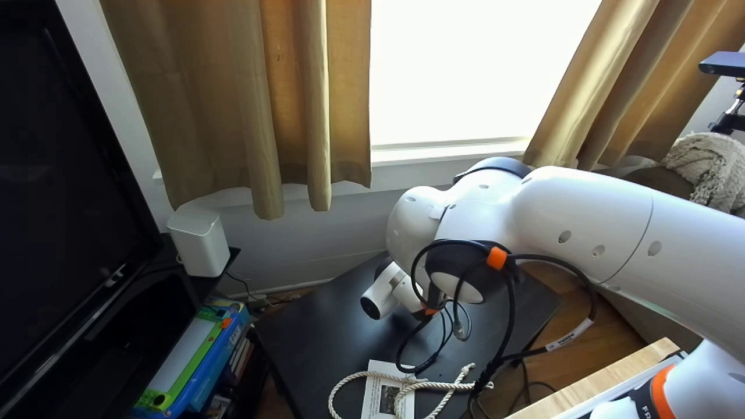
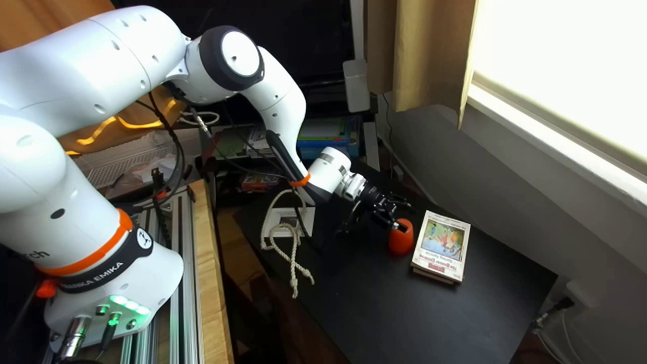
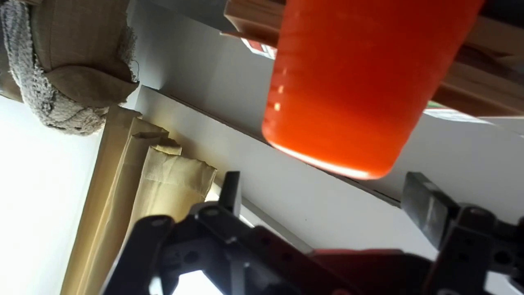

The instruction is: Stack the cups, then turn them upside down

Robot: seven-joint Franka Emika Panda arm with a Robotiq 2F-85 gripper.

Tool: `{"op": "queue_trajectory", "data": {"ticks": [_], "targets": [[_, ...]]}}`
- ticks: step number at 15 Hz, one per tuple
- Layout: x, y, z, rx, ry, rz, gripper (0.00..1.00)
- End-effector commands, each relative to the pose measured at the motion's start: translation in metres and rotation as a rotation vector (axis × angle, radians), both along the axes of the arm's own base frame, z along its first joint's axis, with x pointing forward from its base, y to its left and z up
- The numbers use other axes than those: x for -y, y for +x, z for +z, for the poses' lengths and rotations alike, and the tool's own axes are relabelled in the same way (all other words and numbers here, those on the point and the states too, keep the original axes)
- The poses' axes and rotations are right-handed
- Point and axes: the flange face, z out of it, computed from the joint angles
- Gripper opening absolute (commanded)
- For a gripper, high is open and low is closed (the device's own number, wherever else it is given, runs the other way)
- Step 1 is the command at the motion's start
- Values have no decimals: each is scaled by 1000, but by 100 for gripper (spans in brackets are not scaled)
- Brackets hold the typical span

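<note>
A tapered orange-red plastic cup [image 2: 401, 242], right of centre in an exterior view, stands narrow end up on the black table [image 2: 419, 313]; turning looks done, stacking cannot be checked, perhaps only retreat remains. The black two-fingered gripper [image 3: 327, 200] is spread and empty; white picture-covered books [image 2: 441, 247] alongside could crowd it.

cup [image 3: 356, 86]: smooth, glossy plastic; curtain [image 1: 227, 105]: cloth; rope [image 1: 445, 385]: rough
</note>
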Motion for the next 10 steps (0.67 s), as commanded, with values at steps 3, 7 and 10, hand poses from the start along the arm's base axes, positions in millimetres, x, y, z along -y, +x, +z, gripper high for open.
{"op": "queue_trajectory", "data": {"ticks": [3,7,10], "targets": [[-4,18,25,-38,161,-5,99],[5,33,79,-34,234,-46,100],[11,36,117,-95,345,-61,100]]}}
